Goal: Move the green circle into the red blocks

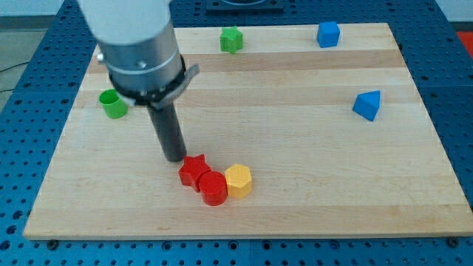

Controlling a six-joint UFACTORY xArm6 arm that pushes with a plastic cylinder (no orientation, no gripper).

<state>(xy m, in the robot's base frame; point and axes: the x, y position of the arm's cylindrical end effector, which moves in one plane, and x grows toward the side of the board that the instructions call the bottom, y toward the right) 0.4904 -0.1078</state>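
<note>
While you looked across the wooden worktop (pixel 310 207) from its near edge at the view's bottom, the first things you met were three blocks packed together left of centre: a red cylinder (pixel 213 188), a yellow hexagon (pixel 239 180) touching it on the view's right, and a red star (pixel 194 170) touching it on the upper left. Just above and left of the star you saw my tip (pixel 175 157), the lower end of the dark rod, standing right beside the star; whether it actually touched the star you could not tell. You had no jaws to check on this arm, since it ended only in that rod and held nothing.

Farther up, you found the green circle (pixel 113 103) near the worktop's left edge, well apart from the red blocks and from my tip, partly beside the grey arm housing (pixel 137 44) that rose above the rod. On the view's right, at about the same depth, you saw a blue triangular block (pixel 367 105). At the far edge you saw a green star-like block (pixel 231 39) towards the middle and a blue cube (pixel 328 34) towards the right, each standing alone.
</note>
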